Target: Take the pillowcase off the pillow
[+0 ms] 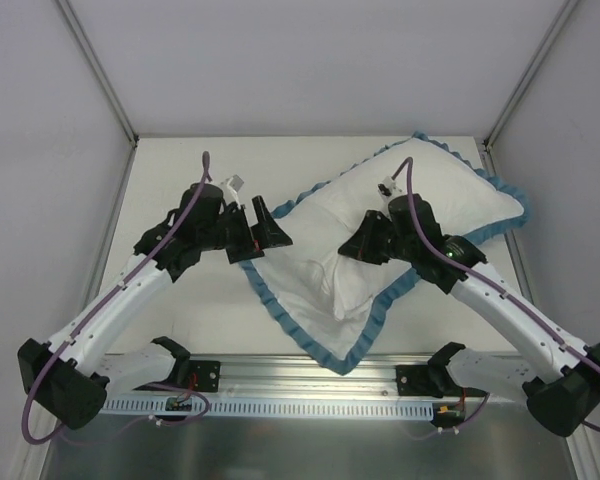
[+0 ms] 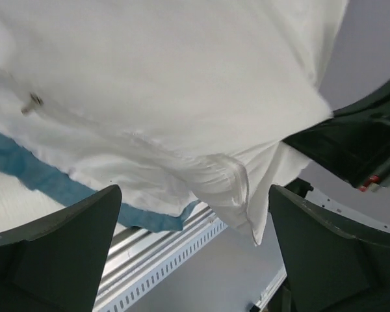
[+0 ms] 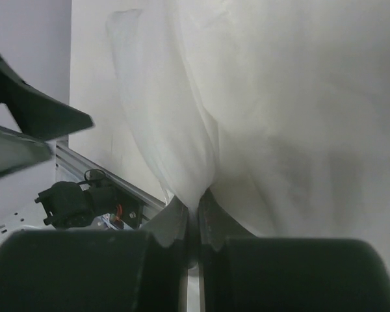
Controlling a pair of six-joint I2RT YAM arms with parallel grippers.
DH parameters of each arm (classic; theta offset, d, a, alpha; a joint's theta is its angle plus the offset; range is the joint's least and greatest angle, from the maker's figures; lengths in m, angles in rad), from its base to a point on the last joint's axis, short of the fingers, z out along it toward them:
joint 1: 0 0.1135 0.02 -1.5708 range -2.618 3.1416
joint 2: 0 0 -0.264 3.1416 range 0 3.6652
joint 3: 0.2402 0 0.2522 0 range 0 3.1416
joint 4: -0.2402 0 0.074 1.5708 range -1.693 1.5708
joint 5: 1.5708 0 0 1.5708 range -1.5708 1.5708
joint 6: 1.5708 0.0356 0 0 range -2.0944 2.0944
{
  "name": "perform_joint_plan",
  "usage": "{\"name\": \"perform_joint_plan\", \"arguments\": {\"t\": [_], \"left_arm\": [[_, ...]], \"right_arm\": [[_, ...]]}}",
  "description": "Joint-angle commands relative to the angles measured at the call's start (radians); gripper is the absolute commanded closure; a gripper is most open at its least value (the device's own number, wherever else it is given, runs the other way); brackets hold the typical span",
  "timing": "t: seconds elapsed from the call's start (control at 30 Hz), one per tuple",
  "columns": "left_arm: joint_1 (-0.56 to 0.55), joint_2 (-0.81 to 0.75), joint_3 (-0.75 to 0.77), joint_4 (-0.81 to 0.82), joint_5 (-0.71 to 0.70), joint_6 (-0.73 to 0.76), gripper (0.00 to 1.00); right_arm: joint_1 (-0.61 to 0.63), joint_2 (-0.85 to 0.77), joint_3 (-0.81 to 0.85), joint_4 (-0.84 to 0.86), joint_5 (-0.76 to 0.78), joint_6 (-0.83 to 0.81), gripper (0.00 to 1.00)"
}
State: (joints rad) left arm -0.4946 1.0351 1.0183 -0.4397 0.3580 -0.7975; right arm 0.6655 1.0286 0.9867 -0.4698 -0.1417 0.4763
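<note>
The pillowcase [image 1: 450,190] lies diagonally on the table, white side up, with teal-blue ruffled edging [image 1: 280,315] all round. It looks plump; the pillow itself does not show apart from the white cloth. My right gripper [image 1: 352,250] is over the middle and shut on a raised fold of thin white cloth [image 3: 201,149], fingers [image 3: 175,221] pressed together. My left gripper [image 1: 270,245] is open and empty at the cover's left edge. In the left wrist view [image 2: 195,247] a zip pull [image 2: 32,102] shows at the upper left, and a white corner [image 2: 247,208] and ruffle [image 2: 45,179] hang between its fingers.
The pale table [image 1: 180,300] has a metal rail [image 1: 300,375] along its near edge, where both arm bases are bolted. Grey walls and frame posts [image 1: 100,70] close in the back and sides. The cover's far right corner reaches the table's right edge.
</note>
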Motion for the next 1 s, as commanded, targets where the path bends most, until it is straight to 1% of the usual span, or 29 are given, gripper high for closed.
{"name": "perform_joint_plan", "arguments": {"t": [0.0, 0.13, 0.27, 0.4, 0.67, 0.77, 0.87, 0.97], "left_arm": [[-0.019, 0.049, -0.02, -0.033, -0.048, -0.08, 0.01], [-0.021, 0.056, -0.049, -0.033, -0.119, -0.161, 0.01], [-0.019, 0.075, -0.06, -0.005, -0.119, -0.195, 0.01], [-0.019, 0.062, -0.096, 0.111, -0.094, -0.221, 0.01], [-0.021, 0.094, -0.138, 0.251, -0.177, -0.249, 0.01], [-0.019, 0.14, -0.136, 0.298, -0.188, -0.247, 0.01], [-0.024, 0.207, -0.127, 0.347, -0.143, -0.259, 0.01], [-0.041, 0.31, -0.139, 0.393, -0.114, -0.285, 0.01]], "right_arm": [[0.032, 0.066, 0.121, 0.197, -0.022, 0.051, 0.99], [0.08, 0.103, 0.132, 0.201, -0.012, 0.039, 0.99], [0.101, 0.111, 0.099, 0.221, -0.009, 0.058, 0.99], [0.106, 0.117, 0.092, 0.226, -0.013, 0.058, 0.99], [0.124, 0.143, 0.104, 0.229, -0.021, 0.059, 0.99], [0.129, 0.137, 0.095, 0.229, -0.013, 0.061, 0.99], [0.131, 0.142, 0.093, 0.232, -0.015, 0.064, 0.99], [0.134, 0.149, 0.096, 0.237, -0.016, 0.065, 0.99]]}}
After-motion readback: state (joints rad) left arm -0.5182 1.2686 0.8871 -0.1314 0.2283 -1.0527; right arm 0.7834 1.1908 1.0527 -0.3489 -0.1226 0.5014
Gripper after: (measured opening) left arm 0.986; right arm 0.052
